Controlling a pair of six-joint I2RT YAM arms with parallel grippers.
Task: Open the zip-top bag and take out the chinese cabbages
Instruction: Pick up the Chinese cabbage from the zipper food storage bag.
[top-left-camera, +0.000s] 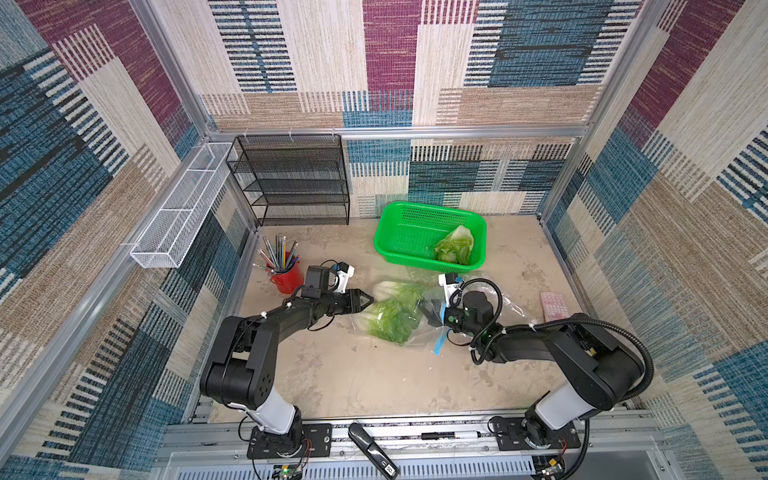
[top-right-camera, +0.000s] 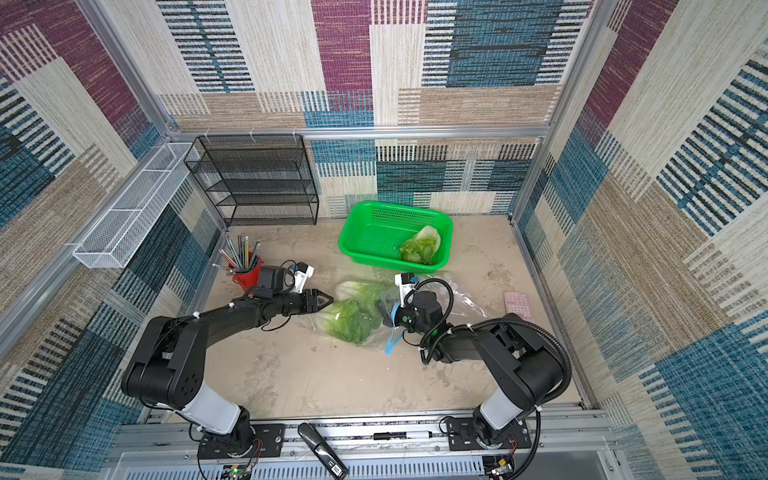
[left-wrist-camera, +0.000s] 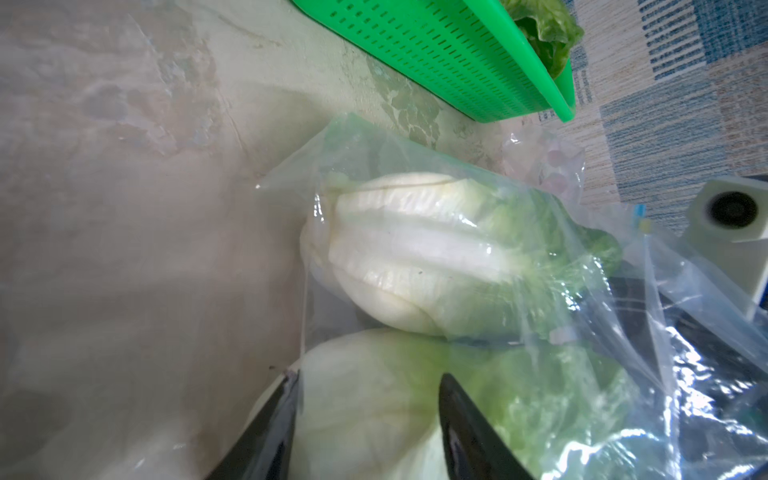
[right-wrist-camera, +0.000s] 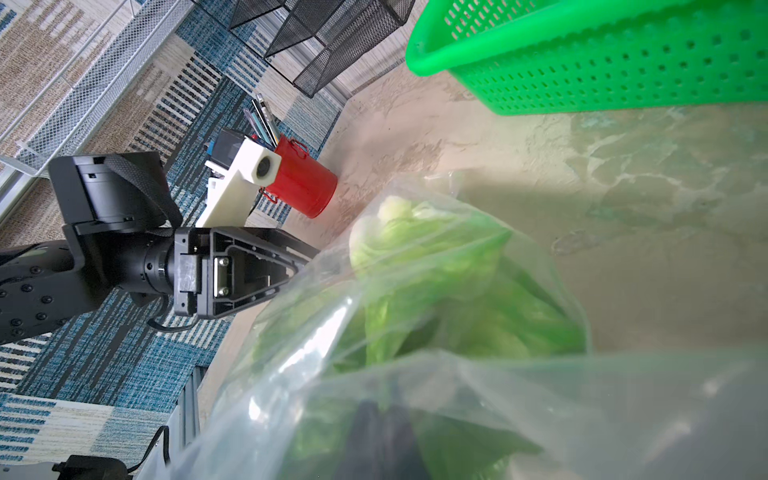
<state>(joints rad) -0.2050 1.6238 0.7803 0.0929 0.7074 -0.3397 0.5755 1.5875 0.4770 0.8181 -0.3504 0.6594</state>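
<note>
The clear zip-top bag (top-left-camera: 419, 338) lies mid-table, its blue zip strip (top-left-camera: 439, 338) hanging on the right arm's side. Two chinese cabbages (top-left-camera: 392, 320) (top-left-camera: 399, 289) lie inside it; a third (top-left-camera: 455, 245) rests in the green basket (top-left-camera: 399, 224). My left gripper (top-left-camera: 368, 300) (left-wrist-camera: 370, 376) is at the bag's closed end. Its jaws are apart on either side of the nearer cabbage's white base (left-wrist-camera: 374, 411), with film over one finger; I cannot tell whether they press it. My right gripper (top-left-camera: 430, 313) (right-wrist-camera: 380, 409) is shut on the bag's film at the mouth end, blurred behind plastic.
A red cup of pencils (top-left-camera: 286, 276) stands just behind my left wrist. A black mesh shelf (top-left-camera: 291, 178) and a white wire tray (top-left-camera: 178, 208) sit at the back left. A pink flat item (top-left-camera: 552, 305) lies near the right wall.
</note>
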